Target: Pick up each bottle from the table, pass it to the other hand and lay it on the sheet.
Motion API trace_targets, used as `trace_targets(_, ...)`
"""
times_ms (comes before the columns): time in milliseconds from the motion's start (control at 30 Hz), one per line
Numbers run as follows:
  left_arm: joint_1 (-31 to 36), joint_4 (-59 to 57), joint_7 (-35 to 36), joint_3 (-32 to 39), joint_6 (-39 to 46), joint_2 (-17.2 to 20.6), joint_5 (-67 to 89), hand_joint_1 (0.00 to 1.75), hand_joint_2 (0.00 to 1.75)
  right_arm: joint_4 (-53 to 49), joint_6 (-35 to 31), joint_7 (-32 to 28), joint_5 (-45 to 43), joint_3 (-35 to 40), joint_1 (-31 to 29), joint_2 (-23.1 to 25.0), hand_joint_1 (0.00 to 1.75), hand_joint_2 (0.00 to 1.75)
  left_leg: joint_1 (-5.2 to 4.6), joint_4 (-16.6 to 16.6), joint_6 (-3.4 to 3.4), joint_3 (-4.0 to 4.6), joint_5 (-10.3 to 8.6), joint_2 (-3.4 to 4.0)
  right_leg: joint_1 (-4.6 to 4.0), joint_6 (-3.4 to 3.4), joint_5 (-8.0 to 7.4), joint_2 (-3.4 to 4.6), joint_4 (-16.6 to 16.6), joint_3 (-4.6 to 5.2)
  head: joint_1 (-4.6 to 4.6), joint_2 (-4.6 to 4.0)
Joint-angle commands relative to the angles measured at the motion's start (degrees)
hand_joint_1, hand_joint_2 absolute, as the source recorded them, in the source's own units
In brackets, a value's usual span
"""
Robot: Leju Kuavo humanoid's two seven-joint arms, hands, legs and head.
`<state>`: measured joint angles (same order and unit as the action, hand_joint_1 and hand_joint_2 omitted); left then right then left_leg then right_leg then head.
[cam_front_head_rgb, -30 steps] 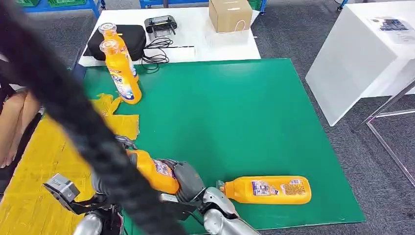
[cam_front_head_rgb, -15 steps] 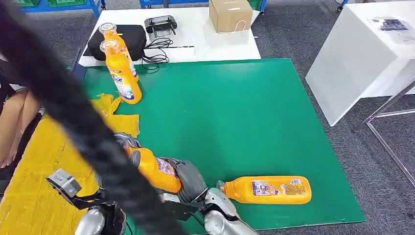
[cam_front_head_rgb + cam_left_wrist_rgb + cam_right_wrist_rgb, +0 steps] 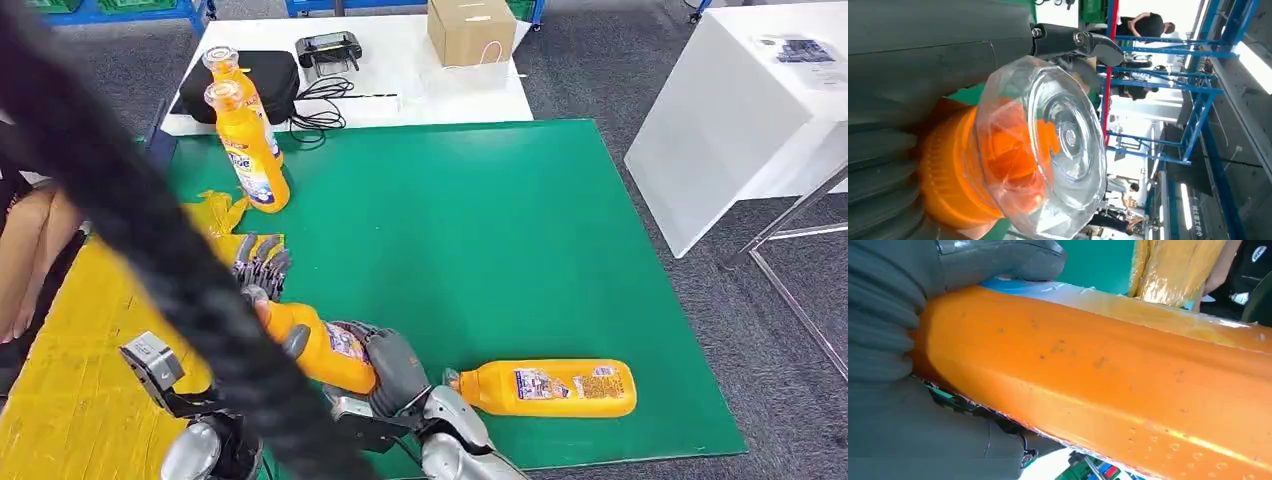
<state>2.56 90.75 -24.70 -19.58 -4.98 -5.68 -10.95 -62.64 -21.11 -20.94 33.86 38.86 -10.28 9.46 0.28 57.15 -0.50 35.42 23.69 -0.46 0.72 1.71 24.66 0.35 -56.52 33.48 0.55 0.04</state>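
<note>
You had the green sheet [image 3: 480, 230] under the bottles. The held bottle [image 3: 318, 350] hung low over its near edge, body wrapped by the right robot hand [image 3: 385, 365]; the left robot hand [image 3: 262, 265] stood fingers spread at the cap end. Rigid, smooth plastic, probably slippery: grip mid-body, not the clear cap [image 3: 1058, 145].

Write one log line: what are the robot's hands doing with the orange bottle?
phase: handover | right hand: grips bottle | left hand: fingers spread at its cap end
</note>
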Motion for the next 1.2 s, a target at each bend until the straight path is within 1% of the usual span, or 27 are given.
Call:
trace_targets(33, 1.06, -4.6, 1.17, -3.13, -2.68, 0.61, -1.11, 0.0, 1.75, -0.09, -0.6, -0.31, 0.88, 2.11, -1.17, -0.44, 1.75, 1.75, 0.04, -0.03, 0.01, -0.19, 0.07, 0.02, -0.06, -0.04, 0.05, -0.03, 0.08, -0.22, 0.0, 0.0)
trace_targets(67, 0.89, -4.45, 1.15, -3.31, -2.76, 0.58, -1.08, 0.0, 1.75, -0.03, -0.62, -0.3, 0.93, 2.09, -1.17, -0.42, 1.75, 1.75, -0.01, -0.04, 0.0, -0.16, 0.04, 0.0, -0.01, -0.03, 0.05, -0.05, 0.05, -0.17, 0.0, 0.0)
trace_targets(100, 0.82, -4.34, 1.15, -3.39, -2.79, 0.58, -1.07, 0.0, 1.75, -0.01, -0.65, -0.3, 0.98, 2.11, -1.18, -0.42, 1.75, 1.75, 0.04, -0.02, 0.01, -0.29, 0.12, 0.03, -0.06, -0.06, 0.09, -0.05, 0.07, -0.32, 0.0, 0.0)
trace_targets(133, 0.76, -4.27, 1.15, -3.46, -2.81, 0.56, -1.07, 0.0, 1.75, 0.0, -0.72, -0.3, 1.04, 2.11, -1.18, -0.42, 1.75, 1.75, 0.02, -0.03, 0.01, -0.19, 0.06, 0.01, -0.04, -0.03, 0.06, -0.05, 0.07, -0.21, 0.0, 0.0)
trace_targets(167, 0.76, -4.27, 1.15, -3.46, -2.81, 0.56, -1.07, 0.0, 1.75, 0.0, -0.72, -0.3, 1.04, 2.11, -1.18, -0.42, 1.75, 1.75, 0.06, -0.01, 0.01, -0.33, 0.14, 0.04, -0.08, -0.05, 0.1, -0.04, 0.09, -0.37, 0.0, 0.0)
trace_targets(267, 0.6, -4.04, 1.12, -3.73, -2.97, 0.64, -1.02, 0.0, 1.75, 0.26, -0.83, -0.25, 1.2, 2.13, -1.19, -0.32, 1.75, 1.75, 0.01, -0.03, 0.0, -0.14, 0.05, 0.02, -0.03, -0.02, 0.04, -0.03, 0.06, -0.16, 0.0, 0.0)
trace_targets(333, 0.55, -4.18, 1.08, -4.02, -3.24, 0.68, -0.92, 0.0, 1.75, 0.4, -0.92, -0.26, 1.32, 2.14, -1.26, -0.23, 1.75, 1.75, 0.09, 0.01, 0.01, -0.37, 0.17, 0.06, -0.12, -0.06, 0.12, -0.03, 0.11, -0.44, 0.0, 0.0)
trace_targets(433, 0.59, -4.38, 1.05, -4.26, -3.52, 0.74, -0.87, 0.0, 1.75, 0.4, -1.19, -0.27, 1.51, 2.07, -1.25, -0.17, 1.75, 1.75, 0.0, -0.04, 0.0, -0.15, 0.05, 0.02, -0.01, -0.02, 0.04, -0.02, 0.05, -0.17, 0.0, 0.0)
trace_targets(467, 0.59, -4.38, 1.05, -4.26, -3.52, 0.74, -0.87, 0.0, 1.75, 0.4, -1.19, -0.27, 1.51, 2.07, -1.25, -0.17, 1.75, 1.75, 0.05, -0.02, 0.01, -0.26, 0.11, 0.04, -0.07, -0.04, 0.08, -0.03, 0.08, -0.3, 0.0, 0.0)
trace_targets(533, 0.59, -4.38, 1.05, -4.26, -3.52, 0.74, -0.87, 0.0, 1.75, 0.4, -1.19, -0.27, 1.51, 2.07, -1.25, -0.17, 1.75, 1.75, 0.0, -0.04, 0.0, -0.1, 0.03, 0.02, -0.01, -0.02, 0.02, -0.01, 0.04, -0.11, 0.0, 0.0)
trace_targets(600, 0.63, -4.51, 1.03, -4.39, -3.74, 0.81, -0.85, 0.0, 1.75, 0.38, -1.28, -0.28, 1.57, 2.05, -1.28, -0.19, 1.75, 1.75, 0.03, -0.03, 0.01, -0.23, 0.09, 0.05, -0.04, -0.04, 0.06, -0.01, 0.07, -0.25, 0.0, 0.0)
trace_targets(633, 0.67, -4.6, 0.92, -4.59, -4.21, 0.91, -0.9, 0.45, 1.75, 0.33, -1.49, -0.33, 1.68, 2.0, -1.3, -0.16, 1.75, 1.75, 0.03, -0.03, 0.01, -0.17, 0.06, 0.04, -0.04, -0.03, 0.04, -0.01, 0.06, -0.19, 0.0, 0.0)
trace_targets(667, 0.68, -4.67, 0.84, -4.66, -4.43, 0.92, -0.9, 1.73, 1.75, 0.26, -1.72, -0.34, 1.76, 1.91, -1.26, -0.12, 1.75, 1.75, 0.06, -0.02, 0.01, -0.3, 0.13, 0.06, -0.08, -0.05, 0.09, -0.01, 0.09, -0.35, 0.0, 0.0)
trace_targets(800, 0.79, -4.98, 0.58, -4.84, -5.17, 0.98, -0.86, 1.75, 1.75, 0.26, -1.83, -0.34, 1.75, 1.73, -1.33, -0.05, 1.75, 1.75, 0.01, -0.04, 0.0, -0.14, 0.05, 0.03, -0.02, -0.03, 0.04, -0.02, 0.05, -0.16, 0.0, 0.0)
trace_targets(933, 0.93, -5.16, 0.53, -4.63, -5.56, 0.94, -1.01, 1.75, 1.75, 0.47, -2.01, -0.41, 1.71, 1.56, -1.41, 0.1, 1.75, 1.75, 0.1, 0.01, 0.01, -0.42, 0.2, 0.08, -0.13, -0.07, 0.13, -0.02, 0.11, -0.5, 0.0, 0.0)
trace_targets(967, 0.95, -5.2, 0.54, -4.59, -5.62, 0.89, -1.05, 1.75, 1.75, 0.52, -2.08, -0.45, 1.7, 1.52, -1.41, 0.12, 1.75, 1.75, 0.02, -0.02, 0.01, -0.19, 0.07, 0.04, -0.04, -0.03, 0.05, -0.01, 0.05, -0.21, 0.0, 0.0)
trace_targets(1033, 0.99, -5.21, 0.54, -4.56, -5.66, 0.85, -1.06, 1.75, 1.75, 0.56, -2.16, -0.48, 1.66, 1.47, -1.4, 0.13, 1.75, 1.75, 0.08, 0.01, 0.02, -0.32, 0.15, 0.07, -0.1, -0.06, 0.1, -0.01, 0.08, -0.38, 0.0, 0.0)
trace_targets(1067, 0.98, -5.16, 0.54, -4.54, -5.67, 0.84, -1.07, 1.75, 1.75, 0.57, -2.2, -0.49, 1.62, 1.42, -1.4, 0.14, 1.75, 1.75, 0.01, -0.03, 0.0, -0.18, 0.07, 0.04, -0.03, -0.04, 0.05, -0.01, 0.05, -0.2, 0.0, 0.0)
trace_targets(1100, 0.98, -5.16, 0.54, -4.54, -5.67, 0.84, -1.07, 1.75, 1.75, 0.57, -2.2, -0.49, 1.62, 1.42, -1.4, 0.14, 1.75, 1.75, 0.07, 0.0, 0.01, -0.3, 0.14, 0.07, -0.1, -0.06, 0.09, 0.0, 0.08, -0.35, 0.0, 0.0)
trace_targets(1133, 0.98, -5.16, 0.54, -4.54, -5.67, 0.84, -1.07, 1.75, 1.75, 0.57, -2.2, -0.49, 1.62, 1.42, -1.4, 0.14, 1.75, 1.75, 0.0, -0.03, 0.0, -0.12, 0.04, 0.02, -0.01, -0.02, 0.04, -0.02, 0.04, -0.14, 0.0, 0.0)
trace_targets(1167, 0.98, -5.16, 0.54, -4.54, -5.67, 0.84, -1.07, 1.75, 1.75, 0.57, -2.2, -0.49, 1.62, 1.42, -1.4, 0.14, 1.75, 1.75, 0.06, -0.01, 0.01, -0.26, 0.12, 0.06, -0.08, -0.05, 0.08, -0.01, 0.08, -0.31, 0.0, 0.0)
trace_targets(1200, 0.98, -5.16, 0.54, -4.54, -5.67, 0.84, -1.07, 1.75, 1.75, 0.57, -2.2, -0.49, 1.62, 1.42, -1.4, 0.14, 1.75, 1.75, 0.02, -0.03, 0.01, -0.17, 0.07, 0.04, -0.03, -0.04, 0.05, -0.01, 0.06, -0.2, 0.0, 0.0)
